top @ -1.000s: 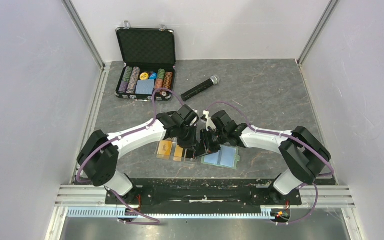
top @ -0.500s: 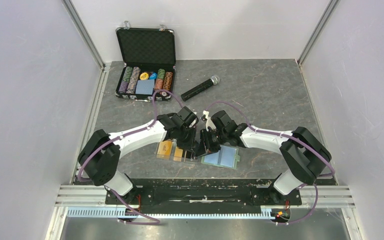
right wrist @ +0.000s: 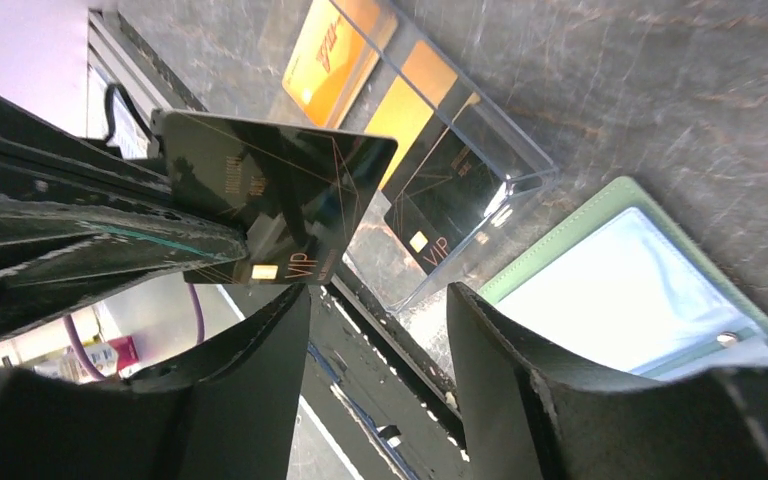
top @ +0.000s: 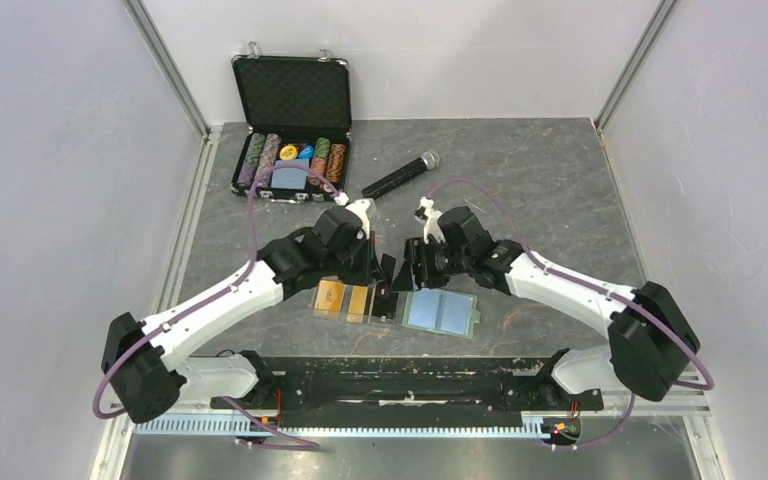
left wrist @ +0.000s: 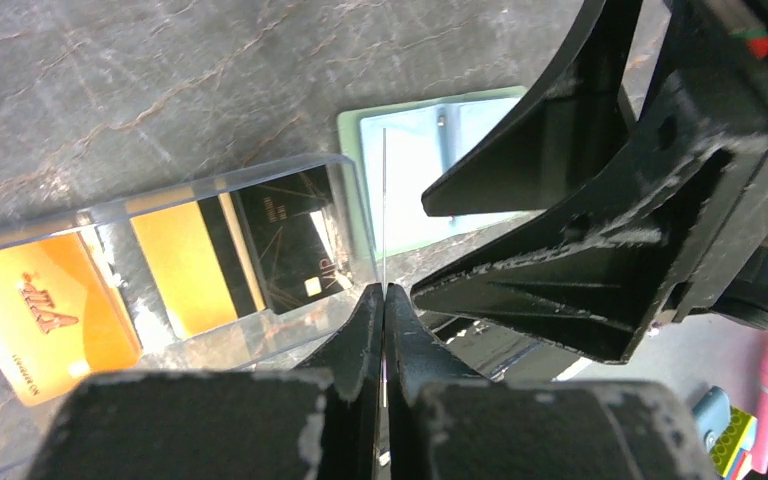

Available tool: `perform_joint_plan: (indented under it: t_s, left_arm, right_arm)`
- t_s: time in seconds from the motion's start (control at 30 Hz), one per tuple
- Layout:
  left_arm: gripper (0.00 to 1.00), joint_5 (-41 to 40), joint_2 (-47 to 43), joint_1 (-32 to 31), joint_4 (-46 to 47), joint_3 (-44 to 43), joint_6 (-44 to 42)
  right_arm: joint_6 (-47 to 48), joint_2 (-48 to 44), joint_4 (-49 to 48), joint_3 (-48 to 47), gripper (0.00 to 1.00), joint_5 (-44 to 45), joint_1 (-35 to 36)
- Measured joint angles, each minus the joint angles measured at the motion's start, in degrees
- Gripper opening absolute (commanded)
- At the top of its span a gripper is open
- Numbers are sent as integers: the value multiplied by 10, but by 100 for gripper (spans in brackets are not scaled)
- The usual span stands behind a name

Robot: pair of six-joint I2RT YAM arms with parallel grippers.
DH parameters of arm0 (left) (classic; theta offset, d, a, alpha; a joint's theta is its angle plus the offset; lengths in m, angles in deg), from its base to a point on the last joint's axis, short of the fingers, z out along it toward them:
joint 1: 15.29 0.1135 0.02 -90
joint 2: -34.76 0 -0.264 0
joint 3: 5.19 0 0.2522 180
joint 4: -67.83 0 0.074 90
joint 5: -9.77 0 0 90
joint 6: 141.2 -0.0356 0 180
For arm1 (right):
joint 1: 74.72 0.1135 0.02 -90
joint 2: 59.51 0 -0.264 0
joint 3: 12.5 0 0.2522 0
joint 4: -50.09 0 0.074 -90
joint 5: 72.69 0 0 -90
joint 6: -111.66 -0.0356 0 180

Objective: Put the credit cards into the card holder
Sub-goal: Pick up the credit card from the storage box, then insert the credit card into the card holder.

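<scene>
- Lifts both arms off the clear tray (top: pixel 332 313). A second ago they huddled low over it; now they stand higher and slightly apart, meeting at 12 o'clock of the gap between tray and holder.
- Clamps the left gripper (left wrist: pixel 384 295) fully onto a black VIP card (right wrist: pixel 270 205), tightened within the last second. Holds the card upright on its edge, clear of the table (top: pixel 540 190).
- Spreads the right gripper (right wrist: pixel 380 300) wider in the last half second. Holds nothing between its fingers and faces the flat of the card from 3 o'clock.
- Reads as a handover or regrasp just finished, with the card now in the left gripper's grip alone.
- Leaves three cards lying flat in the tray: an orange card (left wrist: pixel 35 310), a gold card (left wrist: pixel 185 265) and a second black card (left wrist: pixel 295 250).
- Shows the card holder (top: pixel 442 312) spread open with its light-blue inside up, just beside the tray at its 3 o'clock. Shows no card in it.
- Means one card is picked but not yet stowed.
- Calls, most likely, for carrying the card toward 4 o'clock and down into a pocket, with the freed right gripper available to steady the holder.
- Risks the thin card twisting in the pinch.
</scene>
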Motion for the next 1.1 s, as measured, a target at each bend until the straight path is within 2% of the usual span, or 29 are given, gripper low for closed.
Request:
perform_joint_plan:
  t_s: [0.13,0.33,0.5,0.7,1.1]
  left_arm:
    - [2,31,-6,0,40,14,-3]
    - [2,104,21,-3,141,57,14]
    - [2,142,59,-12,225,85,50]
    - [2,169,109,-29,326,111,97]
    - [2,183,201,-38,404,120,115]
  right_arm:
    - [3,-39,1,11,59,12,-24]
    - [8,-108,11,94,60,19,-92]
    - [31,-160,63,152,62,27,-167]
    - [65,-210,114,188,64,36,-225]
    - [88,-220,127,257,62,19,-255]
